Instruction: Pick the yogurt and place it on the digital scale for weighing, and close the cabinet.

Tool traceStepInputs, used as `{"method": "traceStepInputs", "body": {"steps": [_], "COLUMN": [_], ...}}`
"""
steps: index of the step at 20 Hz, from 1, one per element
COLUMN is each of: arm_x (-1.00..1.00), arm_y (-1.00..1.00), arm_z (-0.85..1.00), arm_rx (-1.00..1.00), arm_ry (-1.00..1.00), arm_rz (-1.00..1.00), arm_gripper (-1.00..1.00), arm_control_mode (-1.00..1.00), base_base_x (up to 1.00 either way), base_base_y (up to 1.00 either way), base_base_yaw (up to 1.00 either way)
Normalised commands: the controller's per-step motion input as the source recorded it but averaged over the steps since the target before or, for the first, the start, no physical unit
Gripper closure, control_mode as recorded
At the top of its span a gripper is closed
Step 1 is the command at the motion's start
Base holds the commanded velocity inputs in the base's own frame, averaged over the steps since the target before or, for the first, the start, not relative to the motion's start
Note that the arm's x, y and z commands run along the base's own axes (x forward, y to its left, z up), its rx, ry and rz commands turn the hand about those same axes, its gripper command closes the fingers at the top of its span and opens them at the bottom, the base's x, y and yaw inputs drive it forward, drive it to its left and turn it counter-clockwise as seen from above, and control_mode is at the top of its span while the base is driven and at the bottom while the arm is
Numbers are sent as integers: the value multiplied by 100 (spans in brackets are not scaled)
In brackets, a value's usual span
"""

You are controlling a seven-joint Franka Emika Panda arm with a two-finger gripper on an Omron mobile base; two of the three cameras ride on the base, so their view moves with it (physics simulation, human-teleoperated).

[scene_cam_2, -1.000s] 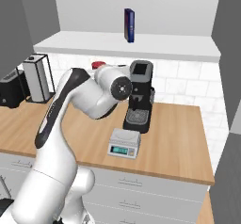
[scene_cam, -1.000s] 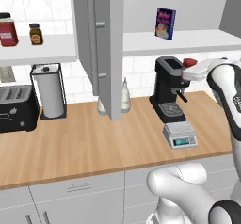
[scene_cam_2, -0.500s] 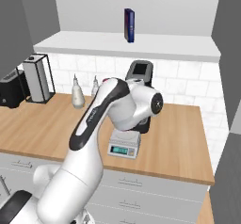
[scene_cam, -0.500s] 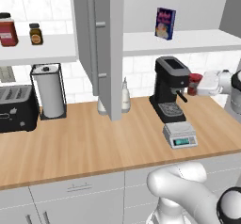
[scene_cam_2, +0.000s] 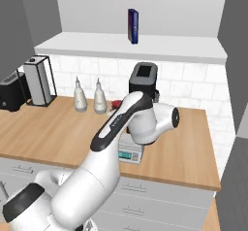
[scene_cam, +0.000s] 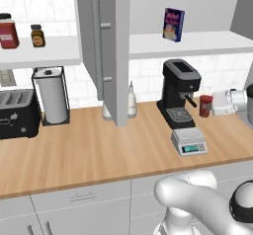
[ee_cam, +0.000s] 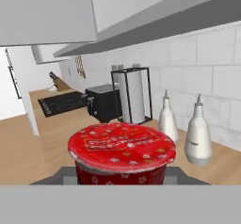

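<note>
While the gripper (scene_cam: 213, 105) pinches the yogurt (scene_cam: 205, 105) above the counter beside the coffee machine (scene_cam: 178, 92), a careless descent could miss the digital scale (scene_cam: 189, 141).

The robot is a glossy white arm (scene_cam_2: 121, 128) built of thick rounded tube segments that swell into bulbous elbows. Dark grey, nearly black rings mark its joints, one as a round cap (scene_cam_2: 175, 117) on the side of the big upper housing (a flat disc). A black raised strip (scene_cam_2: 112, 124) runs along one link. The wrist section (scene_cam: 228, 102) is pale grey-white.
</note>
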Motion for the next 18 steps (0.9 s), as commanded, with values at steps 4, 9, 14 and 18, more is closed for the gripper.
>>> {"method": "traceStepInputs", "body": {"steps": [4, 9, 14, 18], "arm_x": [0, -1, 4, 2], "arm_y": [0, 0, 0, 0], "arm_z": [-64, -50, -39, -19], "arm_rx": [0, 0, 0, 0], "arm_ry": [10, -10, -2, -3], "arm_rz": [9, 14, 15, 16], "arm_gripper": [100, 100, 100, 100], "arm_control_mode": [-100, -100, -100, -100], "base_base_x": [0, 0, 0, 0], "base_base_y": [0, 0, 0, 0], "base_base_yaw": [0, 0, 0, 0]}}
